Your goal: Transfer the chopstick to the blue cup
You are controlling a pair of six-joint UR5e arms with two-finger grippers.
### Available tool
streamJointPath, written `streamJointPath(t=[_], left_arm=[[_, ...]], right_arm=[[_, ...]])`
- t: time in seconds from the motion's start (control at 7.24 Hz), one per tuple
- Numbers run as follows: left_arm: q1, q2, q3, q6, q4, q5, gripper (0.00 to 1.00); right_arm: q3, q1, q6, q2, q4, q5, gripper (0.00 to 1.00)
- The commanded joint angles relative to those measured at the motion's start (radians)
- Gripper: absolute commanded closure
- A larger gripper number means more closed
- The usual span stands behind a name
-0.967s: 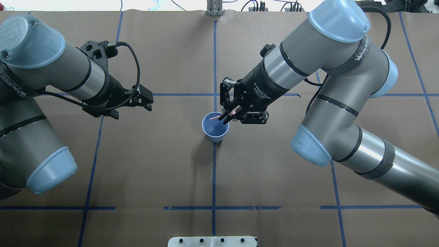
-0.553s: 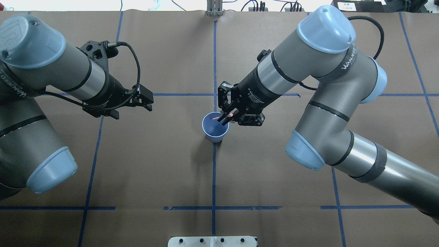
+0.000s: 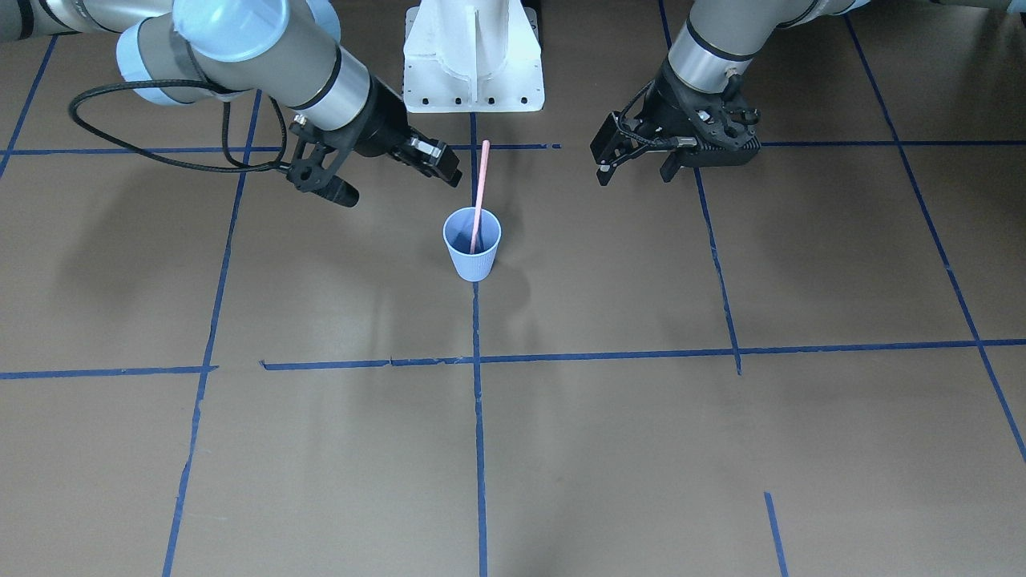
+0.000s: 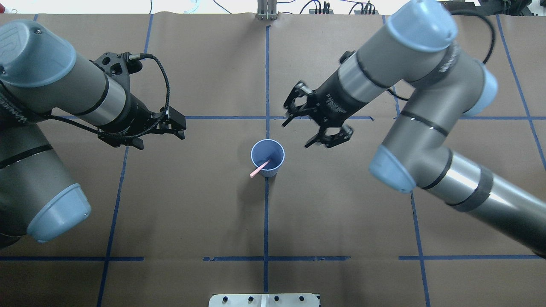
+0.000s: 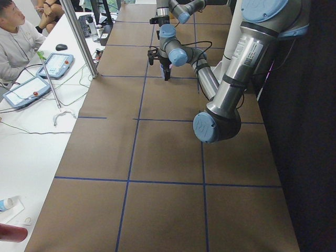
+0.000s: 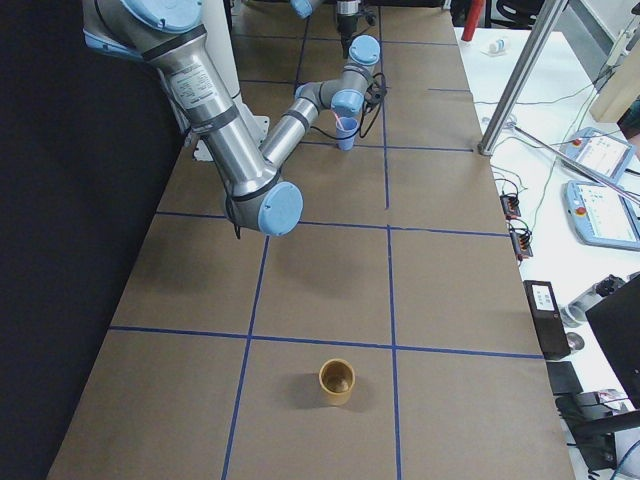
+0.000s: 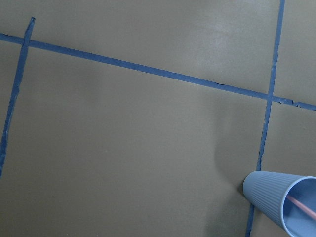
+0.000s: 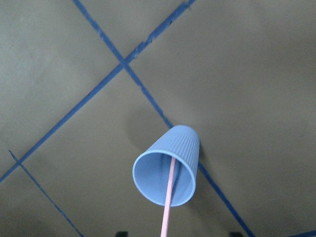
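The blue cup [image 4: 275, 150] [image 3: 473, 258] stands upright at the table's centre on a blue tape line. The pink chopstick [image 4: 258, 170] [image 3: 480, 184] rests inside it, its lower end in the cup and its upper end leaning over the rim toward the robot's base. My right gripper [image 4: 295, 135] [image 3: 405, 190] hangs open beside and above the cup, touching neither. The right wrist view looks down on the cup [image 8: 182, 148] and the chopstick [image 8: 168, 207]. My left gripper [image 4: 158, 137] [image 3: 635, 168] hovers well off to the cup's left, open and holding nothing. In its wrist view the cup [image 7: 276, 197] shows at the lower right corner.
Blue tape lines grid the brown table. A white base plate [image 4: 264, 299] sits at the robot's edge. An orange-brown cup [image 6: 337, 381] stands at the table's end on my right. A seated person [image 5: 16, 37] and tablets are at a white bench beyond the table.
My right gripper opened and let go of the chopstick, then moved down and to the right. The chopstick dropped into the cup and now leans on its rim. The left arm barely shifted.
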Motion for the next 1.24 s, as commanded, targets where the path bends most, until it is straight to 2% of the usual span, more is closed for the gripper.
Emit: streamJointPath(t=[0.0,0.14,0.41,0.55,0.69,0.83,0.97,1.11], left_arm=[[-0.006,0.175,-0.043,0.137,-0.059,-0.005,0.00],[-0.025,0.263,-0.071,0.247,-0.067,-0.006,0.00],[-0.135,0.396,-0.079,0.517,-0.067,-0.025,0.00],[-0.233,0.458,-0.070,0.681,-0.065,-0.095,0.00],[-0.361,0.516,-0.035,0.924,-0.053,-0.144,0.00],[-0.487,0.530,0.066,1.142,-0.052,-0.167,0.00],[-0.616,0.511,0.217,1.342,-0.055,-0.228,0.00],[-0.731,0.474,0.328,1.471,-0.053,-0.262,0.00]], right_arm=[[0.073,0.191,-0.234,-0.221,-0.005,0.105,0.00],[0.088,0.269,-0.421,-0.337,-0.004,0.106,0.00],[0.075,0.411,-0.914,-0.525,-0.014,0.089,0.00],[0.049,0.466,-1.105,-0.570,-0.025,0.067,0.00],[0.046,0.509,-1.309,-0.619,-0.054,0.019,0.00],[0.039,0.573,-1.506,-0.642,-0.142,-0.032,0.00],[0.001,0.654,-1.767,-0.636,-0.253,-0.063,0.00],[-0.048,0.702,-1.935,-0.632,-0.308,-0.062,0.00]])
